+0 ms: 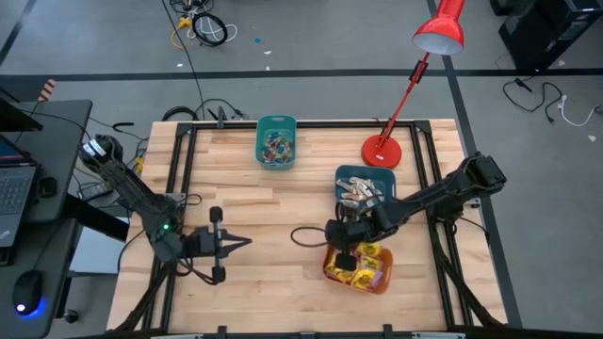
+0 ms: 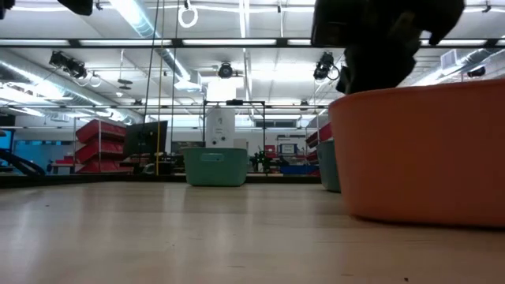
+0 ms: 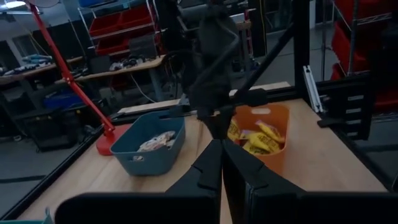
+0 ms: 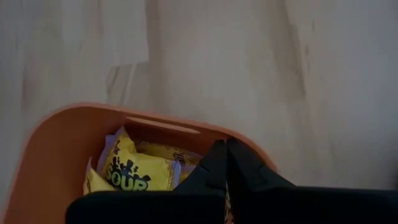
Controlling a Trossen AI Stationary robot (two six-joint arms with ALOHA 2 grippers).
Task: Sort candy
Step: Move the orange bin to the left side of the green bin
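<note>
Above the orange bin (image 1: 359, 267) at the table's (image 1: 273, 217) right front, the right gripper (image 1: 345, 261) hung with its two fingers pressed together and nothing between them; its wrist view looked down onto the yellow packets (image 4: 127, 171) lying inside that bin. Just behind the orange bin stood a dark teal bin (image 1: 366, 185) holding pale stick-shaped pieces (image 1: 360, 194), beside the base of a red desk lamp (image 1: 382, 149). A lighter teal bin (image 1: 276, 141) near the table's far edge held tiny blue, red and orange pieces (image 1: 275, 146). The left gripper (image 1: 247, 242) hung high over bare wood at the left front, well apart from all three bins, its fingers likewise closed and empty.
</note>
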